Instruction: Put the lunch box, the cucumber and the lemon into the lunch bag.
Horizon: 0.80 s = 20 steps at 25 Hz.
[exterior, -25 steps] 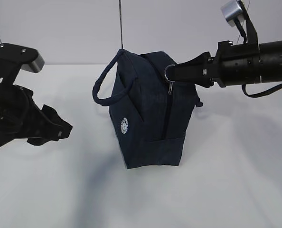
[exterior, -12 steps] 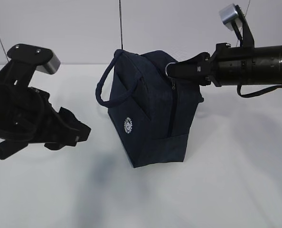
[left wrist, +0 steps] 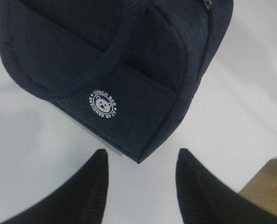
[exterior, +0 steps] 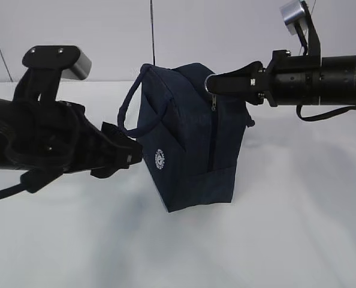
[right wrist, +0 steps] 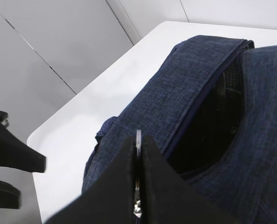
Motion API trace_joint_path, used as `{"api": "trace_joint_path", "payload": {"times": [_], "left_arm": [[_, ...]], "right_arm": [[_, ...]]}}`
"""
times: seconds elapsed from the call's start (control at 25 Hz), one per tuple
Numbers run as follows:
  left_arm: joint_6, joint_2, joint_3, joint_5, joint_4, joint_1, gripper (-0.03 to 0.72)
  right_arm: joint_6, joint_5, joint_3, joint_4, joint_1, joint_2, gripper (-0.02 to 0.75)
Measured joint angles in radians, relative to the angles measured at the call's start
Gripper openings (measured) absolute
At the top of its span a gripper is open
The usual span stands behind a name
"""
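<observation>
I have the lunch bag (exterior: 187, 135) hanging in the air, tipped. My right gripper (exterior: 213, 83) is clenched on its ring pull (right wrist: 138, 140); my left gripper (left wrist: 141, 170) gapes, empty, beside its logo corner. Soft, light fabric will sag, so I'd grab the stiffer seam.

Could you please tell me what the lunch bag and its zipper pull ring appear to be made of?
The lunch bag looks like matte navy woven fabric: a heathered weave shows in the right wrist view. The ring pull, pinched in the right tool, looks like shiny grey metal, though mostly hidden.
</observation>
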Motion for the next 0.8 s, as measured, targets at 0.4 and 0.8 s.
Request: {"api": "trace_joint_path", "payload": {"times": [0.4,0.8], "left_arm": [[0.0,0.194,-0.202,-0.011,-0.056,-0.029,0.386],[0.0,0.332,-0.272,-0.064,-0.128,-0.058,0.402]], "right_arm": [[0.0,0.013,-0.001,-0.016,0.0,0.0,0.0],[0.0,0.017,-0.005,-0.021,0.0,0.0,0.0]]}}
